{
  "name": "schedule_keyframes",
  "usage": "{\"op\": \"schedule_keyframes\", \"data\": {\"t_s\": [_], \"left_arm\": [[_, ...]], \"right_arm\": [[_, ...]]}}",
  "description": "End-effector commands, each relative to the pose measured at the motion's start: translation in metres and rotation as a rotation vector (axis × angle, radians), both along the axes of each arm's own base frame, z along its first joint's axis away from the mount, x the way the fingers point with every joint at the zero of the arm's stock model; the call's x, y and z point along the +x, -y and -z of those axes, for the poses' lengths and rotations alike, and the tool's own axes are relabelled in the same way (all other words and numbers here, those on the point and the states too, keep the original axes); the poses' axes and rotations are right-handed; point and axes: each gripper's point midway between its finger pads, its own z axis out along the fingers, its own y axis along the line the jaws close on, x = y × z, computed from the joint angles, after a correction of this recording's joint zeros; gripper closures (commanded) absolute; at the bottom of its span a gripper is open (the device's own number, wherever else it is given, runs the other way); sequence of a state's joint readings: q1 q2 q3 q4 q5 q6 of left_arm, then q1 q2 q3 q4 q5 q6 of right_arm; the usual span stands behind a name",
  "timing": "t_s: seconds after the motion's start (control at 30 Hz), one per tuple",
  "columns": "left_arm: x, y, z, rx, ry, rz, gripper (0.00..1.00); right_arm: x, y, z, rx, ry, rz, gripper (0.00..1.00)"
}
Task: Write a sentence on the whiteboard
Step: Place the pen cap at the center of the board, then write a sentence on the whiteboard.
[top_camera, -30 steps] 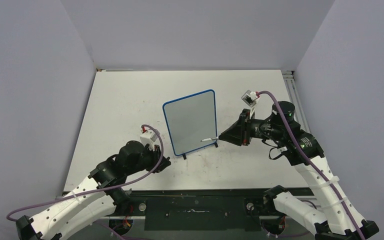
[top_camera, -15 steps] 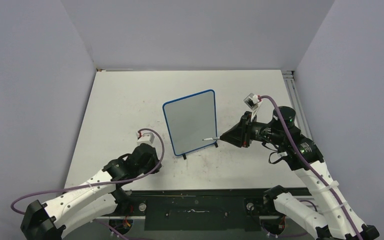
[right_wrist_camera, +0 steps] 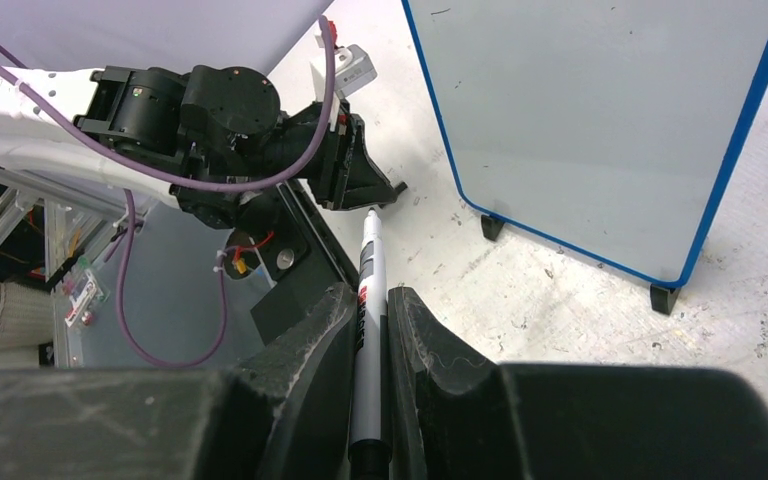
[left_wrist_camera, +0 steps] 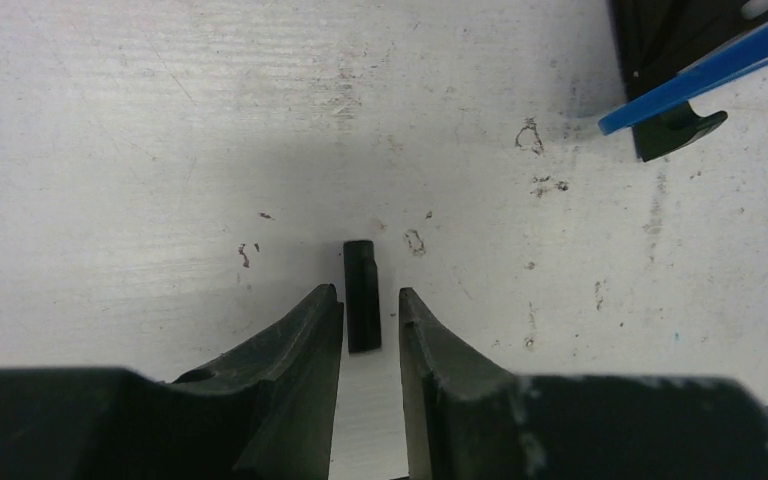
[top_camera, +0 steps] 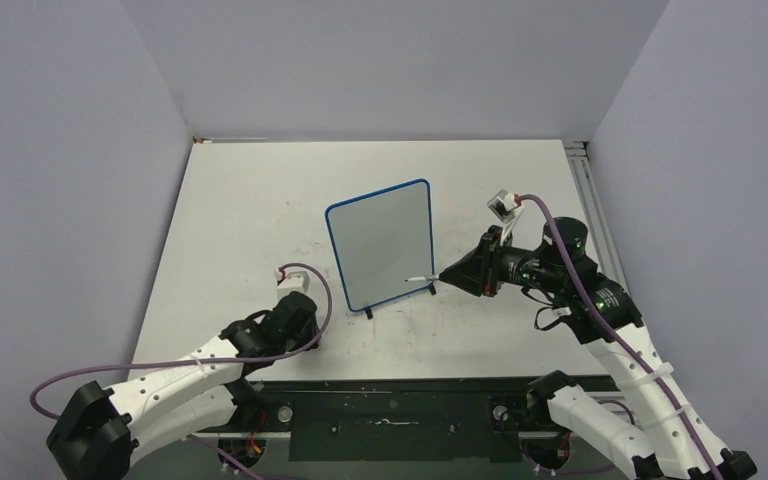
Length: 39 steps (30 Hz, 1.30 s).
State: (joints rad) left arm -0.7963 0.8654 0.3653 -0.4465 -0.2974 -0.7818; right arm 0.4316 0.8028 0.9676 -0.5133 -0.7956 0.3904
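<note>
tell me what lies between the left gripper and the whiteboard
Left wrist view: a small black cap lies on the table, partly between the jaws of the left gripper. Beyond it, only bare, scuffed surface up to the whiteboard and its black foot.

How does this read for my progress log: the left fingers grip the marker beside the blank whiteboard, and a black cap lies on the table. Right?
Wrong arm: the right fingers grip the marker, as the right wrist view shows. The left fingers only flank the black cap on the table. The whiteboard is blank.
</note>
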Motion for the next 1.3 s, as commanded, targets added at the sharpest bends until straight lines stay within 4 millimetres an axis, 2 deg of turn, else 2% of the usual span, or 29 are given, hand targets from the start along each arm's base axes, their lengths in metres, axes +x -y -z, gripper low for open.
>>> {"op": "schedule_keyframes", "data": {"t_s": [0.0, 0.2, 0.37, 0.47, 0.57, 0.73, 0.83, 0.9, 0.97, 1.07, 1.27], "left_arm": [[0.015, 0.005, -0.008, -0.03, 0.057, -0.037, 0.7], [0.019, 0.002, -0.014, -0.024, 0.079, -0.055, 0.62], [0.024, -0.001, -0.037, -0.049, 0.137, -0.076, 0.5], [0.027, -0.003, -0.062, -0.071, 0.193, -0.072, 0.42], [0.027, 0.006, -0.1, -0.115, 0.275, 0.036, 0.34], [0.009, 0.024, -0.164, -0.219, 0.395, 0.249, 0.3], [-0.016, 0.05, -0.197, -0.297, 0.441, 0.506, 0.3], [-0.037, 0.071, -0.21, -0.363, 0.429, 0.682, 0.3], [-0.048, 0.087, -0.213, -0.384, 0.39, 0.784, 0.31], [-0.058, 0.108, -0.215, -0.341, 0.377, 0.9, 0.32], [-0.063, 0.142, -0.237, -0.339, 0.496, 1.023, 0.29]], "right_arm": [[0.006, -0.001, -0.01, 0.024, 0.058, 0.017, 0.95], [0.008, -0.001, -0.007, 0.017, 0.058, 0.021, 0.95], [0.009, -0.001, -0.004, 0.007, 0.052, 0.022, 0.95], [0.009, -0.002, -0.001, 0.007, 0.041, 0.02, 0.95], [0.009, -0.005, 0.004, 0.008, 0.026, 0.011, 0.95], [0.004, -0.012, 0.013, 0.02, -0.022, -0.043, 0.95], [-0.002, -0.018, 0.016, 0.03, -0.05, -0.089, 0.95], [-0.008, -0.023, 0.019, 0.035, -0.075, -0.126, 0.95], [-0.014, -0.03, 0.022, 0.032, -0.097, -0.161, 0.95], [-0.025, -0.042, 0.027, 0.014, -0.116, -0.214, 0.95], [-0.042, -0.063, 0.04, -0.034, -0.147, -0.271, 0.95]]}}
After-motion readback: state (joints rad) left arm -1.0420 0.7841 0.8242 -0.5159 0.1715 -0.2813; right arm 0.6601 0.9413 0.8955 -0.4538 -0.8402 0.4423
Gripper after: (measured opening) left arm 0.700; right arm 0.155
